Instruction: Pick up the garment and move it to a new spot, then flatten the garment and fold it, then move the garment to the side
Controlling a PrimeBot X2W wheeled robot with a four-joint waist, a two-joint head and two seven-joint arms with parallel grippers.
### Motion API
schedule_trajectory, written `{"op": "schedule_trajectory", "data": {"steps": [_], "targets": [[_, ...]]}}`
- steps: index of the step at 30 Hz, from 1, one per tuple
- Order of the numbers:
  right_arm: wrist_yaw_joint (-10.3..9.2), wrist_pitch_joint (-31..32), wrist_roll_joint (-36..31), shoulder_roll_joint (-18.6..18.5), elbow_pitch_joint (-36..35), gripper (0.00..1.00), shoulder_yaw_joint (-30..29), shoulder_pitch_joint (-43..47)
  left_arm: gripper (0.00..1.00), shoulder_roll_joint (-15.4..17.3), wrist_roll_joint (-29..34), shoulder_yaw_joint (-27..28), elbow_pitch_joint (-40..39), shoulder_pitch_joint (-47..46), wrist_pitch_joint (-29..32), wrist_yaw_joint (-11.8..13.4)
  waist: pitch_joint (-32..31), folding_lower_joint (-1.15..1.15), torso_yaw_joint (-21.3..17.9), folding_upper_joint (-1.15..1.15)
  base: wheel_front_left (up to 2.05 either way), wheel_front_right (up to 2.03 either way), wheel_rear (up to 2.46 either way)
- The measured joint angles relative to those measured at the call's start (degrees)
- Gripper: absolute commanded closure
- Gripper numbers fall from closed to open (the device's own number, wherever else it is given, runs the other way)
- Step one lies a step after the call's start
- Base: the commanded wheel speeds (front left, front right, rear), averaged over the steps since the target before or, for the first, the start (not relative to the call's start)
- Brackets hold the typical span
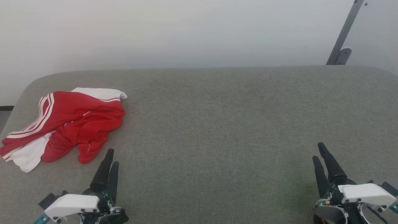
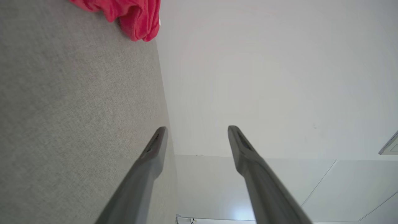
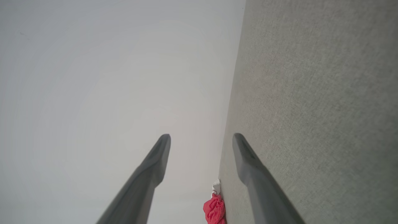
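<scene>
Head view: the red jersey-style T-shirt with white sleeves and red-and-white striped trim (image 1: 68, 124) lies crumpled in a heap at the left of the grey-green woven padded surface (image 1: 217, 124), close to its left edge. It is bunched so that I can read nothing on it. My left gripper (image 1: 113, 157) sits near the front edge, just right of and nearer than the shirt's closest red fold, close to it but not touching. My right gripper (image 1: 317, 151) rests far off at the near right, well apart from the shirt, with a broad stretch of woven surface between us. Behind the surface stands a plain pale wall (image 1: 186, 31), and at the far right a slanted grey metal bar (image 1: 343, 34) rises from a bracket. In both wrist views my long dark fingers stand spread apart, released, with nothing between them.
</scene>
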Motion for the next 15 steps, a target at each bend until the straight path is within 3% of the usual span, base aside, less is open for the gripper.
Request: {"op": "schedule_trajectory", "data": {"steps": [8, 15], "targets": [[0.0, -1.86, -0.9, -0.02, -0.07, 0.0, 2.13, -0.21, 0.0, 0.05, -0.3, -0.43, -1.6, 0.09, -1.01, 0.0, -0.2, 0.0, -0.19, 0.0, 0.0, 0.0, 0.0], [0.0, -4.36, -5.04, -1.24, 0.67, 0.0, 4.95, -1.18, 0.0, 1.27, 3.09, -1.49, -2.22, 0.8, -3.47, 0.45, -0.44, 0.0, -0.44, 0.0, 0.0, 0.0, 0.0]]}}
